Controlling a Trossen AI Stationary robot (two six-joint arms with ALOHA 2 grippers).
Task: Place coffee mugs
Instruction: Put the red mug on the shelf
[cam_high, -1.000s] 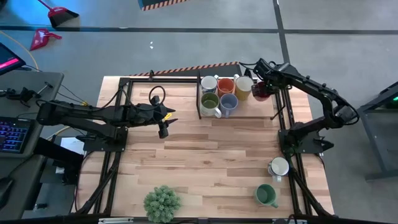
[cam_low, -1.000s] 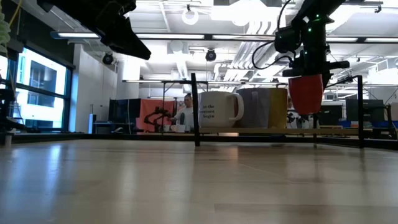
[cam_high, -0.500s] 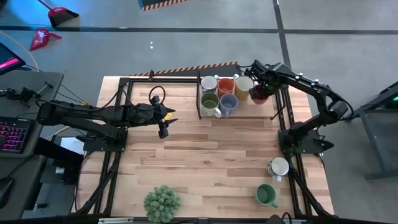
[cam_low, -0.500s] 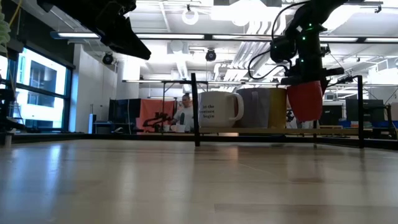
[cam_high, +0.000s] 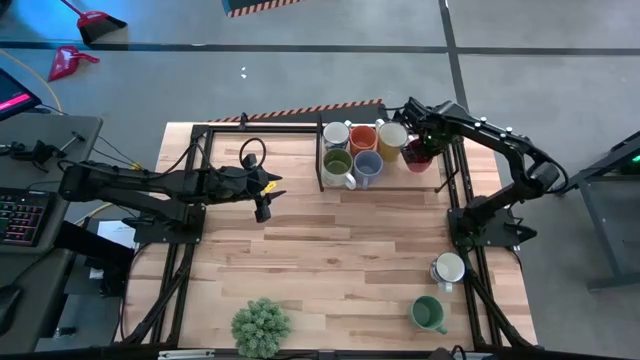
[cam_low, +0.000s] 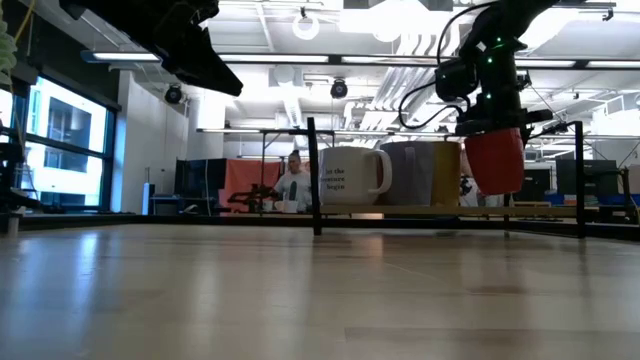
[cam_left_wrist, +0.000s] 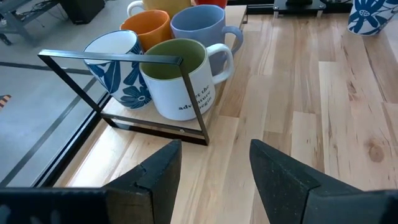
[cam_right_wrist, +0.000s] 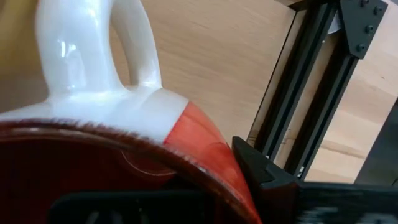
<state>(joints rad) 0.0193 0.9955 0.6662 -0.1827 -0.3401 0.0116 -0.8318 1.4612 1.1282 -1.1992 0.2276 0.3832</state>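
We see a glossy red ceramic mug (cam_high: 417, 152) with a dark inner wall and a white handle (cam_right_wrist: 93, 50). In the right wrist view its rim fills the near field, and the white handle joins the red wall in a pale patch. The right gripper (cam_high: 420, 140) has its fingers pinched nearly together on this red mug's rim, so the mug hangs below them. In the low view the red body (cam_low: 494, 160) hangs clear of the wooden shelf board (cam_low: 540, 211) beneath it.

From above, the held mug sits at about one o'clock on the light wooden table (cam_high: 330, 250), just beside the yellow mug (cam_high: 391, 139) and on its three o'clock side. It is at the right end of a cluster of five mugs inside a black metal frame (cam_high: 321, 160). That cluster holds a white mug with blue flowers (cam_high: 336, 133), an orange mug (cam_high: 362, 138) and the yellow one in the far row. A white mug with an olive-green inside (cam_high: 338, 166) and a blue-grey mug (cam_high: 367, 166) form the near row.

Two more mugs stand well apart at about five o'clock: a white flower-patterned mug (cam_high: 448, 268) and a dark green mug (cam_high: 428, 314).

The left gripper (cam_high: 264, 196) waits at about ten o'clock over bare wood, its two dark fingers (cam_left_wrist: 283, 180) partly open and holding nothing. A bushy green potted plant (cam_high: 261, 326) sits at about seven o'clock.
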